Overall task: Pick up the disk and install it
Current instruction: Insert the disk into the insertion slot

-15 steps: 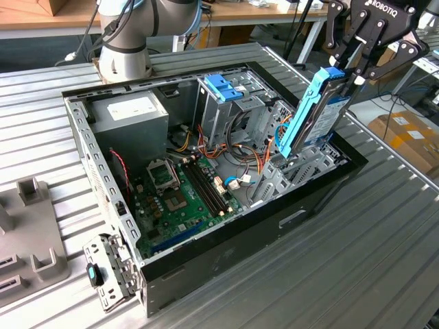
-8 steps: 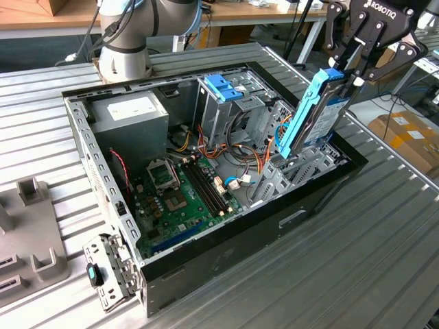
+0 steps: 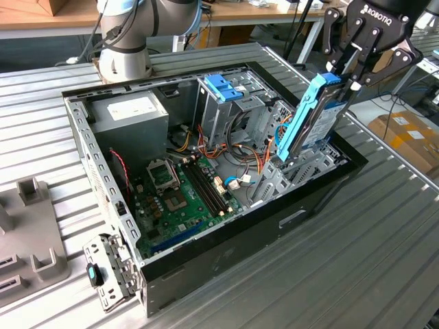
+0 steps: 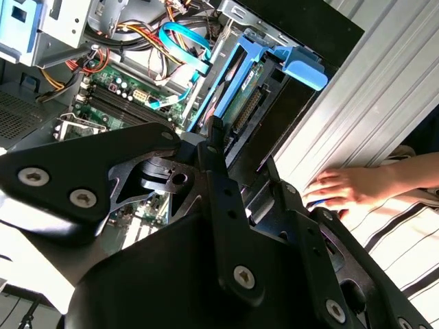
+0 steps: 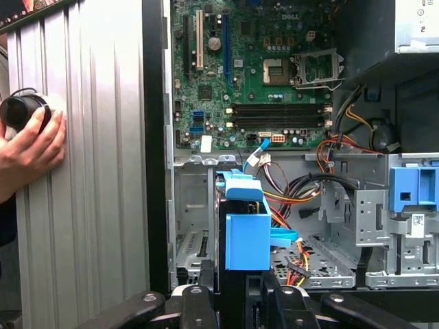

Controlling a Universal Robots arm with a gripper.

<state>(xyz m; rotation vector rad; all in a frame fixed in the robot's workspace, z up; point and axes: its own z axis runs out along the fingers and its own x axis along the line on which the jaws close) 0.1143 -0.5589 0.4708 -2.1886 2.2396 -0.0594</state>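
The claw (image 3: 345, 78) is clamped on the disk (image 3: 314, 120), grey metal framed by light blue rails, tilted on edge.

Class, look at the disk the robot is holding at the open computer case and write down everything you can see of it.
The disk is a flat grey metal slab framed by light blue plastic rails. It stands on edge and tilted. Its upper end is clamped in the pincer, and its lower end dips into the metal drive bay at the corner of the open case on the exterior view's right. In the first wrist view, its blue end faces the camera.
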